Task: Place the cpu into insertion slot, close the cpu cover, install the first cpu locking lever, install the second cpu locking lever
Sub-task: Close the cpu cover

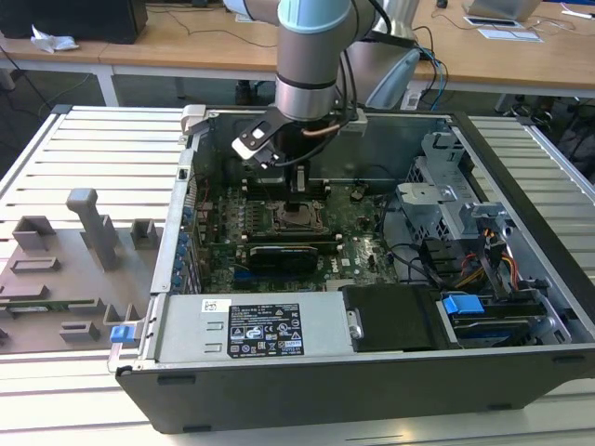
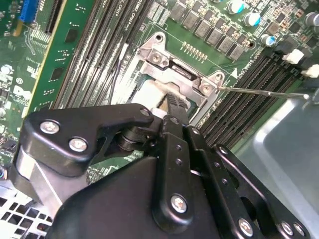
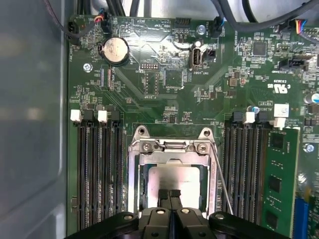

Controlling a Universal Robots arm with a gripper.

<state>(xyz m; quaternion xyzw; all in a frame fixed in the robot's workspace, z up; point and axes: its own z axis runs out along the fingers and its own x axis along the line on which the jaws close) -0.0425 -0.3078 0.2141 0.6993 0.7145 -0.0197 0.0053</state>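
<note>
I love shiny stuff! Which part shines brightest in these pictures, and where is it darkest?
First wrist view: the cpu gleams palest. Second wrist view: the black gripper looks dull. Exterior view: the computer case is shadowy inside.

A long light-brown wooden desk [image 1: 186, 45] is running across the exterior view from ten o'clock to twelve, and a second wooden desk of the same colour [image 1: 521, 58] is carrying on toward two o'clock. A white metal desk leg [image 1: 109, 88] is standing on a dark grey floor [image 1: 186, 93] at eleven o'clock. A black boxy case [image 1: 79, 19] and a crumpled white scrap [image 1: 51, 41] are sitting on the first desk at ten o'clock, and a flat silver device [image 1: 502, 9] is lying at one o'clock. A pale grey slatted metal worktable [image 1: 102, 149] is spreading across the foreground, with grey plastic holders [image 1: 88, 232] resting on it at nine o'clock. Soft, even light is falling over everything.
</note>
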